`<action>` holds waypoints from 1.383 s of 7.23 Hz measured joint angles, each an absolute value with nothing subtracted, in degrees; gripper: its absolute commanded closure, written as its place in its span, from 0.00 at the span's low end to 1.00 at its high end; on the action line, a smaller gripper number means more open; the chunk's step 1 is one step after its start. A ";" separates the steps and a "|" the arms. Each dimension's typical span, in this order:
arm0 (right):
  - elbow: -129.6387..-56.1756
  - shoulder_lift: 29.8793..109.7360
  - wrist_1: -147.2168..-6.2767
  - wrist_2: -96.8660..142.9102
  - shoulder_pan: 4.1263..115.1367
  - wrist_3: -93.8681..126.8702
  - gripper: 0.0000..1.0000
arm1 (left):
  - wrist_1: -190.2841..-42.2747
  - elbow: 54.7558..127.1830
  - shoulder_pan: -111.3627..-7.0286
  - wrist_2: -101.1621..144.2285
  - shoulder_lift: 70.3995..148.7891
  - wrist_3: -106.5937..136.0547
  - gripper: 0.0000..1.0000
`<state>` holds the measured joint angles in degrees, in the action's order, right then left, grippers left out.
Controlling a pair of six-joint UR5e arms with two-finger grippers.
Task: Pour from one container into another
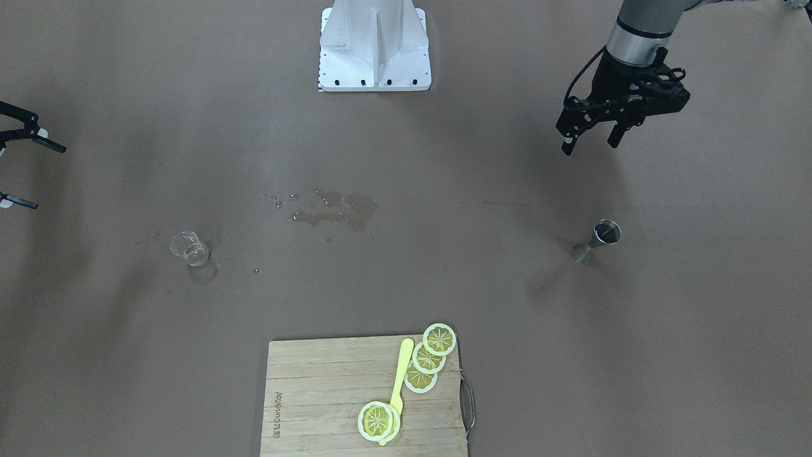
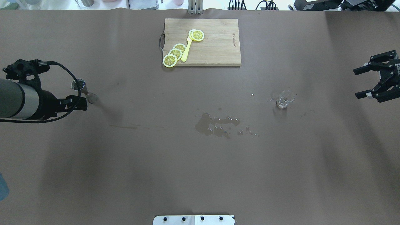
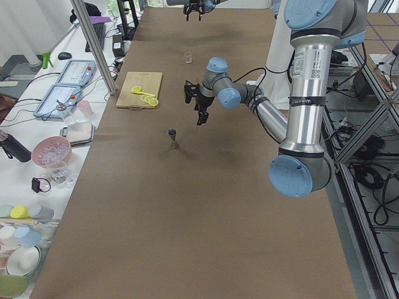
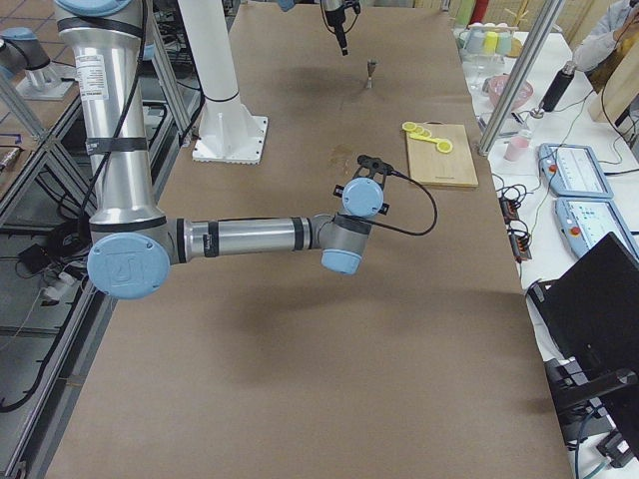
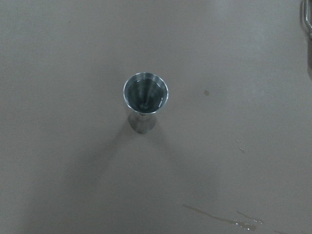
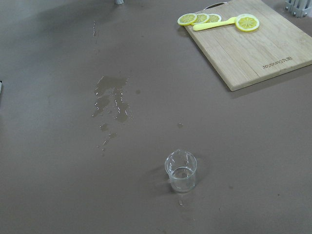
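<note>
Robotics lab, brown-papered table (image 2: pixel 156 162), industrial arm (image 3: pixel 307 93), white pedestal (image 1: pixel 374 47), aluminium frame posts (image 3: pixel 93 47), teach pendants (image 3: pixel 59 93)

You're looking at a brown tabletop (image 1: pixel 571 355). A metal jigger (image 1: pixel 596 241) and a small glass beaker (image 1: pixel 189 249) stand upright on it, well apart. A wet puddle (image 1: pixel 346 211) lies between them, and a wooden cutting board (image 1: pixel 317 393) sits at your edge.

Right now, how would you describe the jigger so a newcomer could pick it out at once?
From the wooden cutting board at the far edge of the table, look toward the robot's left side. There, near the open left gripper, a small metal jigger stands upright on the brown surface. Unlike the clear glass beaker on the right side, it is silver, opaque and hourglass-shaped.
</note>
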<state>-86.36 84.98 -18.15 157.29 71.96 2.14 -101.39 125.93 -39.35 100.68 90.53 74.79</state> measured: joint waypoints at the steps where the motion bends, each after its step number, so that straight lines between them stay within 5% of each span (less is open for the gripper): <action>1: -84.18 84.36 -15.94 157.54 71.90 2.05 0.02 | -101.92 126.14 -38.40 98.20 89.20 74.66 0.01; 10: -79.93 82.95 -10.70 143.74 62.00 1.92 0.05 | -101.44 125.93 -24.04 64.93 87.11 93.62 0.03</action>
